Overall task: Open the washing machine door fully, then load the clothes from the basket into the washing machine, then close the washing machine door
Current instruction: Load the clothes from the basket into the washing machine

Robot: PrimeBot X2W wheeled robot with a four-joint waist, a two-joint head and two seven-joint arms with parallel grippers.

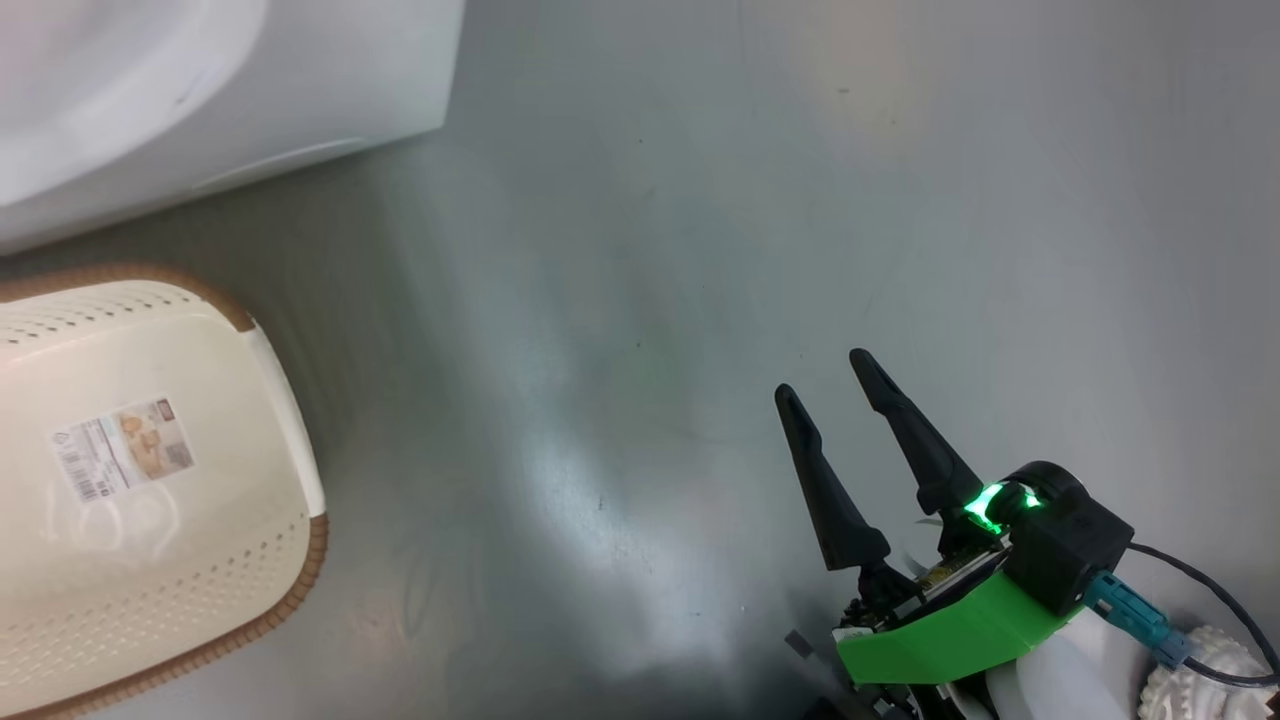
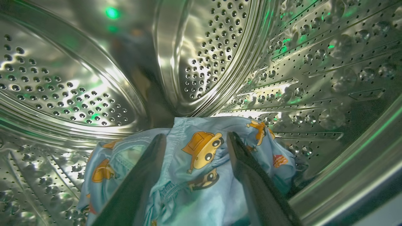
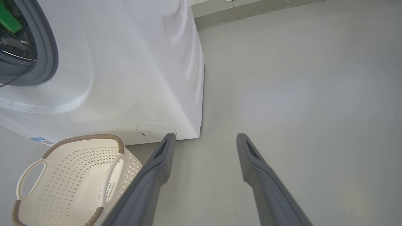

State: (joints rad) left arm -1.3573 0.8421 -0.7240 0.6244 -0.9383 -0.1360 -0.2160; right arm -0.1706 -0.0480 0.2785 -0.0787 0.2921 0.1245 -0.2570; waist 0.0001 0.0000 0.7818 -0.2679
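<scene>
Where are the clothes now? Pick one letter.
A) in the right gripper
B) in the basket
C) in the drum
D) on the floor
C: the left wrist view shows the clothes lying in the steel drum, between the spread fingers of the left gripper, while the basket shows its bare bottom.
</scene>
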